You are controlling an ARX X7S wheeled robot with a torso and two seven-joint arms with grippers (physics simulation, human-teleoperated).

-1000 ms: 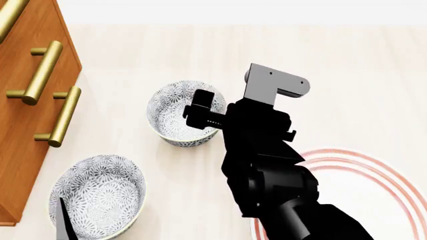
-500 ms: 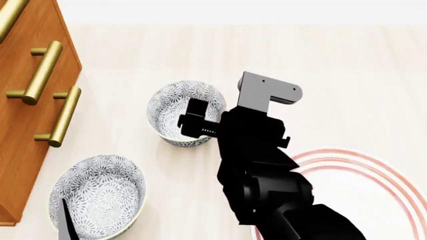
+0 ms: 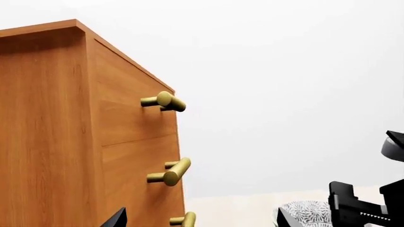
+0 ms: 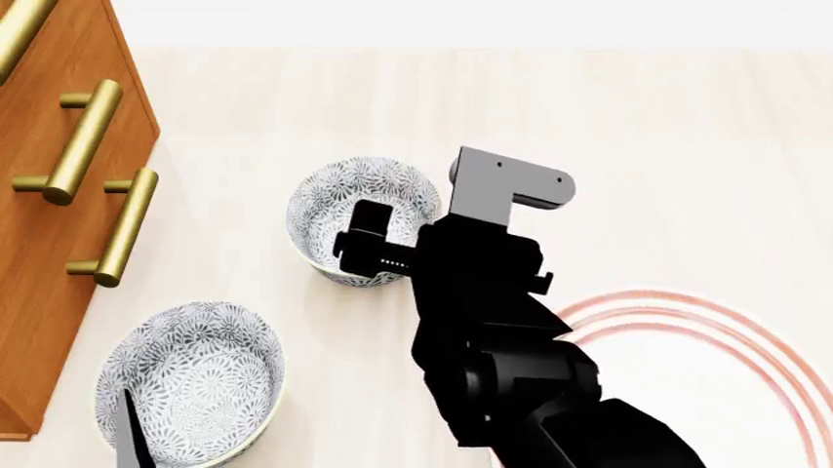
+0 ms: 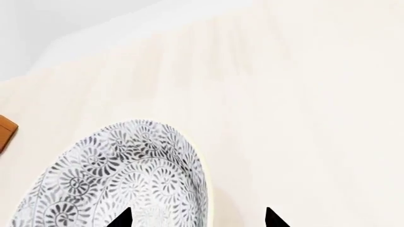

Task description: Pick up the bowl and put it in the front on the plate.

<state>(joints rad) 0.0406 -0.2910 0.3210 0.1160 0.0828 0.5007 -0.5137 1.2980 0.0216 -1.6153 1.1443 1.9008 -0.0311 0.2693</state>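
Two patterned bowls stand on the pale table. The far bowl point(image 4: 358, 200) point(image 5: 126, 175) lies under my right gripper point(image 4: 370, 244) point(image 5: 197, 220). That gripper is open and straddles the bowl's rim, one fingertip point(image 5: 123, 218) over the inside, the other over the table outside it. The near bowl point(image 4: 195, 375) sits at the front left. The red-ringed plate point(image 4: 709, 366) lies front right, partly hidden by my right arm. My left gripper point(image 3: 200, 223) point(image 4: 127, 439) is open by the near bowl and holds nothing.
A wooden cabinet point(image 4: 53, 224) point(image 3: 63, 132) with brass bar handles point(image 4: 81, 141) point(image 3: 165, 100) stands along the table's left side. The left wrist view also catches a bowl's edge point(image 3: 309, 213) and my right arm point(image 3: 366, 208).
My right arm has slid left, bringing its fingers further over the far bowl's rim. The bowls, the plate and the left gripper have stayed put.
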